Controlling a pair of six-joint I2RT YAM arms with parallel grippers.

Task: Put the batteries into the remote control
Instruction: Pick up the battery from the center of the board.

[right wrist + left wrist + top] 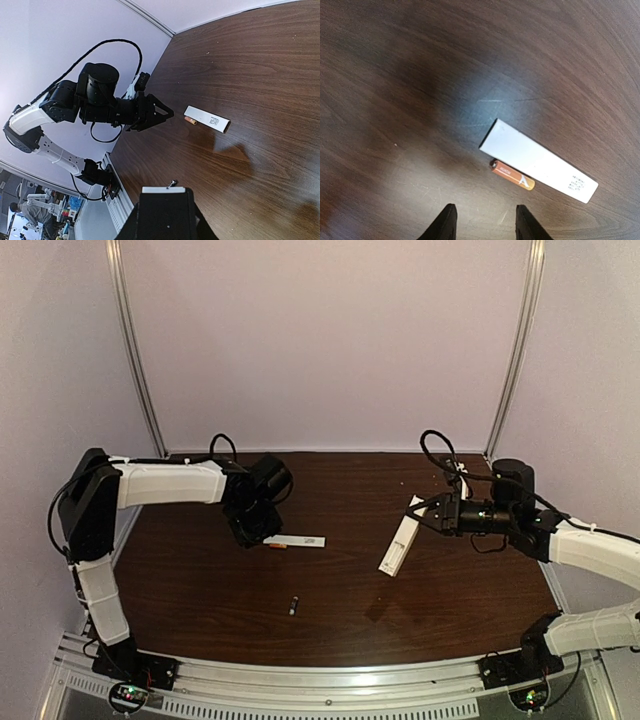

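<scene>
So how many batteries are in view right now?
2. The orange battery lies right beside the flat white piece, just ahead of the open left gripper. The black battery lies alone on the table, nearer its front edge. I can't see inside the held remote.

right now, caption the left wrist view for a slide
Open left gripper above an orange battery lying beside a white panel on the table

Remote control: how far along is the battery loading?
Done: nothing certain; a white strip, maybe the battery cover, lies on the table. In hand: the right fingers grip the remote, and the open left fingers hover by the orange battery. Left: both batteries have yet to go in; the black one lies alone nearer the front edge.
</scene>
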